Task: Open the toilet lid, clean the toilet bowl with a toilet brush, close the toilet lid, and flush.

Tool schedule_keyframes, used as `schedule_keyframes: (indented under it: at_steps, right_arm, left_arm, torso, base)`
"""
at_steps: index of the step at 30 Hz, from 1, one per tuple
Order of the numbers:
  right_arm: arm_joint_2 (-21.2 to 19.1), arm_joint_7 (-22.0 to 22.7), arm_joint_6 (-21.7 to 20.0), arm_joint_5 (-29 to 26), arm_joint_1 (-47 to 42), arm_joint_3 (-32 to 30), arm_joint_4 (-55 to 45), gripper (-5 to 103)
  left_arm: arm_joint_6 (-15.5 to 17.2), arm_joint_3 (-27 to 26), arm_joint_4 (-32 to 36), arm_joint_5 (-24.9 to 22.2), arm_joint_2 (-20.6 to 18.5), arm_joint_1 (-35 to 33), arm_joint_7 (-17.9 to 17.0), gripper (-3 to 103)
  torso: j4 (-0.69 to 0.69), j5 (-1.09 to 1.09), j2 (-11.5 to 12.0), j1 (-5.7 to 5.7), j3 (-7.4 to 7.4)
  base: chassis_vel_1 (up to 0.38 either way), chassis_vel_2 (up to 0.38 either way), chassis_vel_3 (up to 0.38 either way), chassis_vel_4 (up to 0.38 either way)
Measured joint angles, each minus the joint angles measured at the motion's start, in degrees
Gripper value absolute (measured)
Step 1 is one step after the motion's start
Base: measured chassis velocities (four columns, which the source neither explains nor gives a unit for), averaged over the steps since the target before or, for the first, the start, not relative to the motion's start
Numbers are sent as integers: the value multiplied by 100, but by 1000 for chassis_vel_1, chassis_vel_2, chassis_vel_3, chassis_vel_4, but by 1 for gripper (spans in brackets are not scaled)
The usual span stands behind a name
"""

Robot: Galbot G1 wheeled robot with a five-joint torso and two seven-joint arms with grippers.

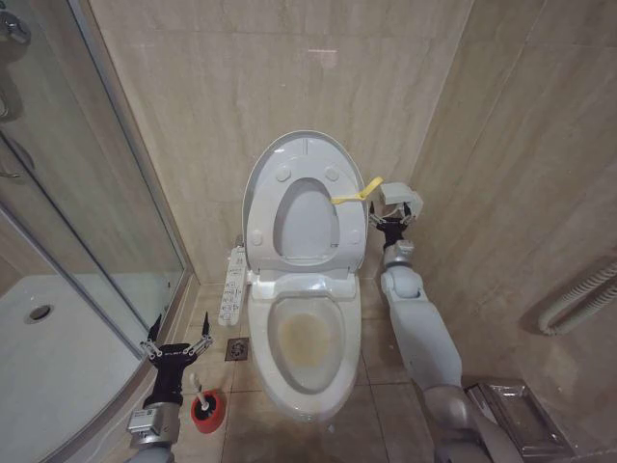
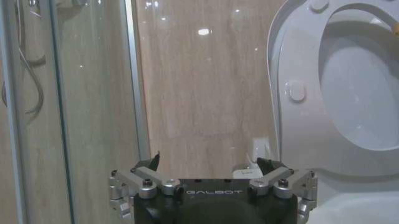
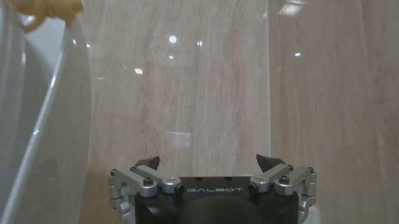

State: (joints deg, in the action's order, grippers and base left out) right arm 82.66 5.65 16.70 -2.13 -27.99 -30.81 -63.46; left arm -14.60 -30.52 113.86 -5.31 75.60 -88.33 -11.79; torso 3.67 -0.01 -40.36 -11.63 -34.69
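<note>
The toilet lid [image 1: 304,154] stands raised against the wall, with the ring seat [image 1: 262,217] up in front of it and a yellow tab [image 1: 357,193] at its right edge. Below lies the toilet bowl [image 1: 307,338], stained brownish-yellow inside. The toilet brush [image 1: 198,390] stands in its red cup [image 1: 208,411] on the floor to the left. My left gripper [image 1: 178,336] hangs open just above and behind the brush, touching nothing. My right gripper [image 1: 395,210] is open beside the lid's right edge, near the yellow tab. The left gripper [image 2: 212,161] faces the wall left of the raised lid [image 2: 293,93]; the right gripper [image 3: 209,163] faces the lid's edge [image 3: 62,116].
A white control panel [image 1: 231,285] runs along the toilet's left side, with a floor drain [image 1: 237,349] beside it. The glass shower enclosure [image 1: 87,212] closes off the left. A grey hose [image 1: 578,299] and a metal holder [image 1: 511,415] are at the right wall.
</note>
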Motion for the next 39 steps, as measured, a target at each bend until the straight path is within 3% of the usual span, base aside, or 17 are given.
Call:
schedule_keyframes:
  at_steps: [9, 20, 24, 26, 39]
  right_arm:
    - [99, 51, 73, 87, 361, 38, 427, 100]
    - [-54, 68, -8, -222, -68, 291, -15, 100]
    - [-114, 69, -41, -287, -314, 438, -311, 100]
    - [-214, 71, -101, -438, -675, 651, -749, 100]
    - [-812, 72, -197, -820, -2160, 673, -2040, 100]
  left_arm:
    - [0, 0, 0, 0, 0, 0, 0, 100]
    - [0, -1, 0, 0, 0, -1, 0, 100]
    - [0, 0, 0, 0, 0, 0, 0, 100]
    - [0, 0, 0, 0, 0, 1, 0, 100]
    - [0, 0, 0, 0, 0, 1, 0, 100]
  torso:
    - [0, 0, 0, 0, 0]
    - [2, 1, 0, 0, 0]
    - [4, 0, 0, 0, 1]
    - [-5, 1, 0, 1, 1]
    - [1, 1, -1, 1, 1]
  base:
    - [0, 0, 0, 0]
    - [0, 0, 0, 0]
    - [0, 0, 0, 0]
    - [0, 0, 0, 0]
    - [0, 0, 0, 0]
